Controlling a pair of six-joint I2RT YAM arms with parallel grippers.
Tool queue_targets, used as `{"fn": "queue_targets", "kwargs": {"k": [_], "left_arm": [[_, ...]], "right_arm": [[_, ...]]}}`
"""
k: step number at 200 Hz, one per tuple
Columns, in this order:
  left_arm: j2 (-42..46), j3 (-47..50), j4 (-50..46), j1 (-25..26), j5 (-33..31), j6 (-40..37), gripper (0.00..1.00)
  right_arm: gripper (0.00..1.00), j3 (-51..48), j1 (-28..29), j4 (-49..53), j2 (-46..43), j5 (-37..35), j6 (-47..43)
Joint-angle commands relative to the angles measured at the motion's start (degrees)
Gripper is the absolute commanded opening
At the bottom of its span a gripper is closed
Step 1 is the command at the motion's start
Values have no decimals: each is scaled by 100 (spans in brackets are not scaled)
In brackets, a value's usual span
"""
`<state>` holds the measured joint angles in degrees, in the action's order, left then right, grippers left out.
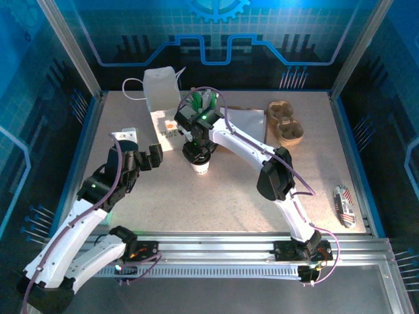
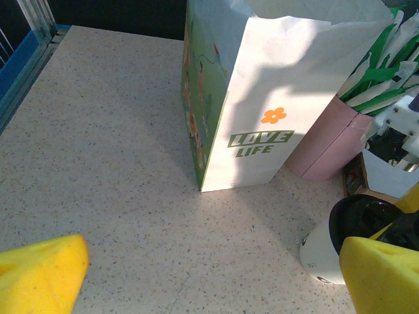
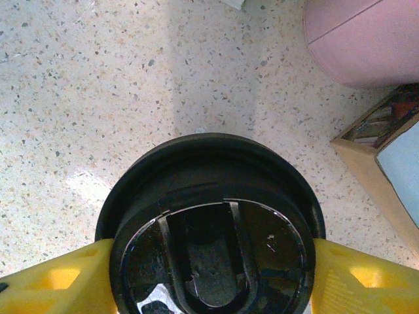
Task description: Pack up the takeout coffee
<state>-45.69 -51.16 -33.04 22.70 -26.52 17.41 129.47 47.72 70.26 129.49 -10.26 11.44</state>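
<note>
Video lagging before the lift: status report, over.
Left gripper open, empty. Right gripper part open around black lid, white cup upright beneath. Pink cup and bag close behind, over.

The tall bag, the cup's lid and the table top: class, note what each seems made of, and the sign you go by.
Bag: paper, matte white, by its sharp creased folds and printed lettering. Lid: likely plastic, glossy black, with moulded ridges and bright reflections. Table top: speckled stone or a laminate copy, smooth; which cannot be told.
</note>
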Motion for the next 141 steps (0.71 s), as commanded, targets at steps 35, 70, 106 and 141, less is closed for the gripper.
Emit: {"fn": "queue_targets", "kwargs": {"k": [35,70,106,141], "left_arm": [[18,0,96,-64,95,-97,99],[4,5,104,-79,95,-97,99],[-17,-4,105,-92,110,-89,99],[-16,0,104,-99,121,-89,99]], "right_arm": [[66,354,103,511,307,-255,-124],[66,471,113,477,175,-190,-118],[66,674,109,574,173,-97,-131],[66,659,123,559,230,28,-124]]}}
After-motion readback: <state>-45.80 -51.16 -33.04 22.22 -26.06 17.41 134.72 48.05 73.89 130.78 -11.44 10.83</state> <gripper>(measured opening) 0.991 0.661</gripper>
